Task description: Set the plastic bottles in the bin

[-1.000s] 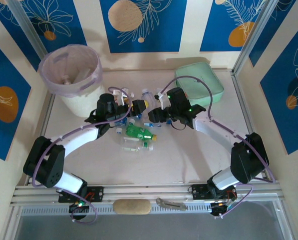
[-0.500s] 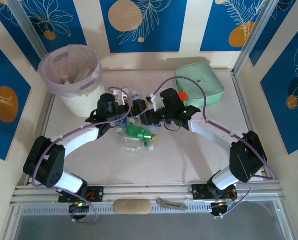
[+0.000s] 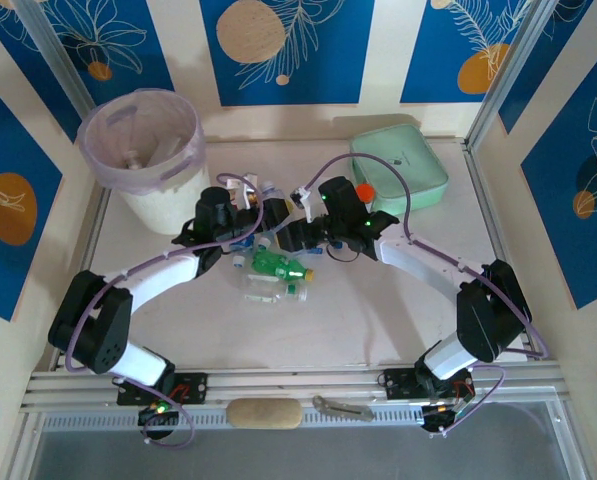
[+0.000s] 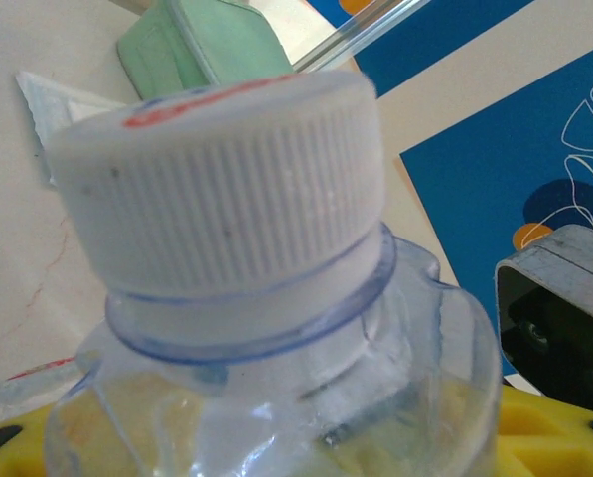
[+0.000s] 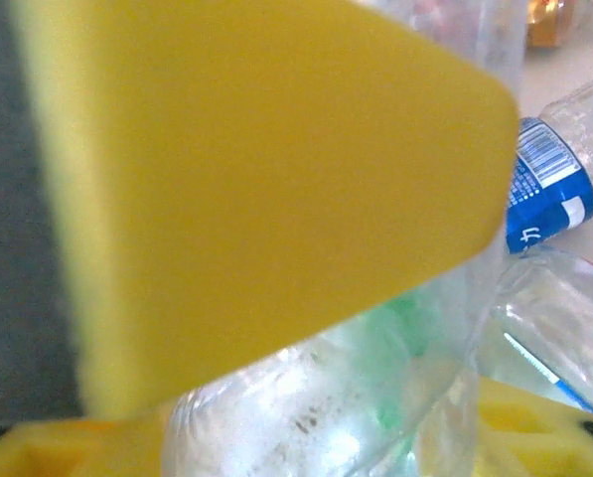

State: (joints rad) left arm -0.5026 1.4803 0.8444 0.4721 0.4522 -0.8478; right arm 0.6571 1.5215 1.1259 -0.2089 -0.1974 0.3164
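The plastic bottles lie heaped mid-table: a green one, and clear ones with blue labels. Both grippers meet at the back of this heap. My left gripper is shut on a clear bottle whose white ribbed cap stands close before the left wrist camera, with yellow pads low on both sides. My right gripper is open around a crumpled clear bottle, yellow pads low on both sides of it. A blue-labelled bottle lies just beyond. The bin, a white bucket with a lilac liner, stands back left.
A flat mint-green case sits at the back right, with a small orange-capped jar beside it. Blue patterned walls close in the table on three sides. A metal rail runs along the near edge.
My right gripper has shifted a little left over the heap, uncovering the orange-capped jar. The left arm has held still.
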